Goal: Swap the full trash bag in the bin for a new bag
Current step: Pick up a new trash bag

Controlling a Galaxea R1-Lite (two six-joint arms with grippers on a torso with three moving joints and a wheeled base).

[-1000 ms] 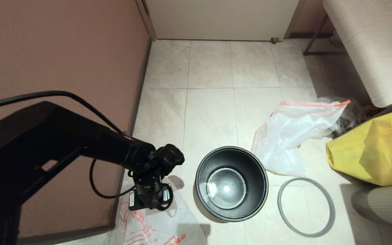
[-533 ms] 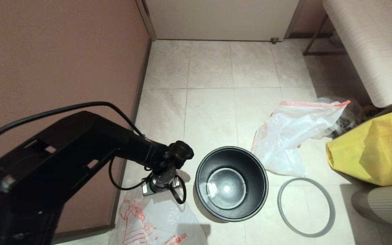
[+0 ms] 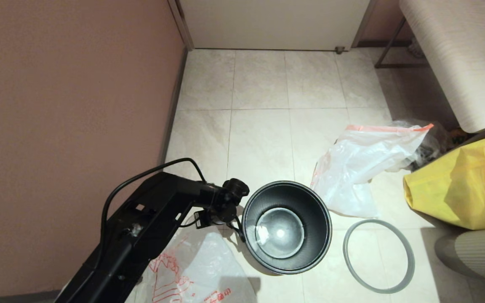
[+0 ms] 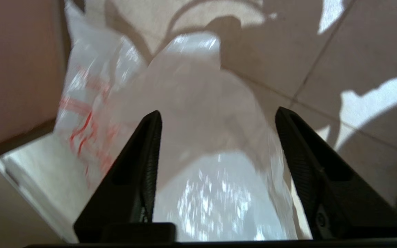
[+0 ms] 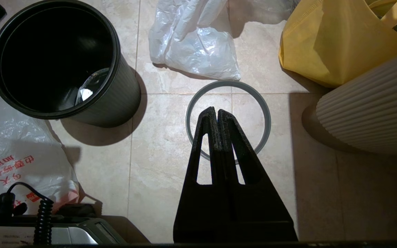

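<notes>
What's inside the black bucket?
No bag lines the bin. Its ribbed inner wall and shiny bottom show, with a small pale scrap lying there. Whatever is under the bin is hidden.

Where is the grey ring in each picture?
Head view: the grey ring lies flat on the floor, to the right of the bin, apart from it.
Left wrist view: not in it.
Right wrist view: the ring lies under the shut right gripper.
Shared landmark: the black bin shows in the head and right wrist views.
</notes>
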